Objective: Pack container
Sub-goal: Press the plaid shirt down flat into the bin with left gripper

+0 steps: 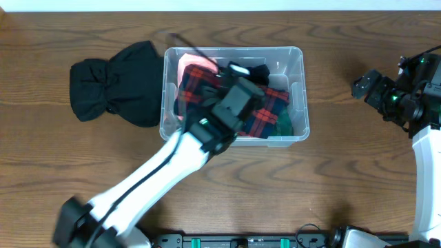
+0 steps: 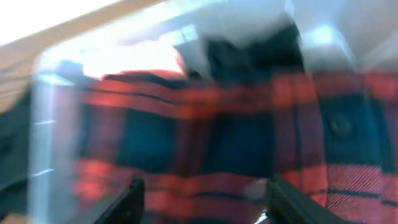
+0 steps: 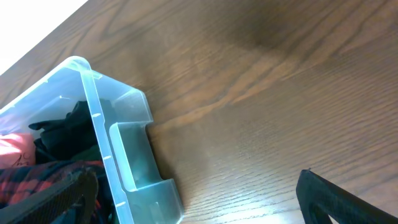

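The container [image 1: 301, 83] is a clear plastic bin at the table's middle. It holds a red and navy plaid cloth [image 1: 265, 114], black items [image 1: 256, 71] and something pink [image 1: 189, 65]. My left gripper [image 1: 247, 77] reaches over the bin from the front left. In the blurred left wrist view its jaws [image 2: 211, 199] are open above the plaid cloth [image 2: 205, 137] and hold nothing. My right gripper [image 1: 363, 87] is open and empty over bare table to the right of the bin. In the right wrist view [image 3: 193, 205] the bin's corner [image 3: 99, 137] shows at the left.
A black garment [image 1: 117, 83] lies crumpled on the table just left of the bin. A green piece [image 1: 284, 124] shows in the bin's front right corner. The wooden table [image 1: 344, 172] stretches around the bin.
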Motion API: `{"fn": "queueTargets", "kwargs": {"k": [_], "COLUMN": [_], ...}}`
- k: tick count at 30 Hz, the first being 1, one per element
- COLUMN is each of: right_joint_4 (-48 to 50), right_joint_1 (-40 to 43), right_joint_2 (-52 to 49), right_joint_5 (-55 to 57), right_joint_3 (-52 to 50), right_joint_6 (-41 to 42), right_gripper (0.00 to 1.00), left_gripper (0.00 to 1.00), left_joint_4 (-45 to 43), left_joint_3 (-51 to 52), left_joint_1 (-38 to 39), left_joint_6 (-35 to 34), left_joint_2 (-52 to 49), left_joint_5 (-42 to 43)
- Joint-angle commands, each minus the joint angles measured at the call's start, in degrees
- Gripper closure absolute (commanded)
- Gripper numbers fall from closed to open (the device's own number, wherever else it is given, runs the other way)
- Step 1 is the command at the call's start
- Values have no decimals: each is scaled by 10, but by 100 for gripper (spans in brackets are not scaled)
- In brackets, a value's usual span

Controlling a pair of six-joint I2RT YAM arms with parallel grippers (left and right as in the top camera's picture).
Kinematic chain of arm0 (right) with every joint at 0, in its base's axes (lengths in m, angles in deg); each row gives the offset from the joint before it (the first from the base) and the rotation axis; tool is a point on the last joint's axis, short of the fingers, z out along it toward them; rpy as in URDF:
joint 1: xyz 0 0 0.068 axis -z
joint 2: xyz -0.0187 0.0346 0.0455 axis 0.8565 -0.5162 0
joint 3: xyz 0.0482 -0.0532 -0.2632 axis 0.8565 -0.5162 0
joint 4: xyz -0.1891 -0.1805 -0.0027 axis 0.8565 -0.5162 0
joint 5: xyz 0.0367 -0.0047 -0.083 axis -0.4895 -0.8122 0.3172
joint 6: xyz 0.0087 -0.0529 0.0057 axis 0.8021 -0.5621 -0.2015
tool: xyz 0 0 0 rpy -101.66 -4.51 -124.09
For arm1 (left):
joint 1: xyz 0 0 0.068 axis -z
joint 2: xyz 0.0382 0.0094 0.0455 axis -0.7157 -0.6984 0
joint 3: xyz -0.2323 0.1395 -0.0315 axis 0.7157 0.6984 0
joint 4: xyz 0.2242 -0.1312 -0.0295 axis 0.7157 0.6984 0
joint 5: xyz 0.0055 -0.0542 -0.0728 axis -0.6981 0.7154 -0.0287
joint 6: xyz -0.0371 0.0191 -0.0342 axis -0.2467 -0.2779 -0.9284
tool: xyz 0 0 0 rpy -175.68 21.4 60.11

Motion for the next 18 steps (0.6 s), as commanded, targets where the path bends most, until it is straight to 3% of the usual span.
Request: {"fn": "queueTargets", "kwargs": {"k": [1, 6, 10, 14, 18], "right_joint_4": [-1, 0, -1, -1, -1], "right_joint_1": [6, 6, 6, 6, 6], "right_joint_2": [-1, -1, -1, -1, -1], "right_joint_5": [1, 1, 1, 1, 1], "right_joint_3": [1, 1, 1, 1, 1], "right_joint_6": [-11, -11, -11, -11, -11], "right_gripper": [1, 1, 1, 1, 1], "left_gripper": [39, 40, 44, 46, 44], "left_joint_4": [-19, -76, -91, -71, -17], "left_joint_3": [-1, -1, -1, -17, -66], "left_joint_1": [-2, -4, -11, -18, -16], "left_joint_6": [63, 65, -2, -71, -79], "left_joint_2": [-61, -143, -181, -167, -116], "left_joint_5": [81, 126, 134, 102, 67]}}
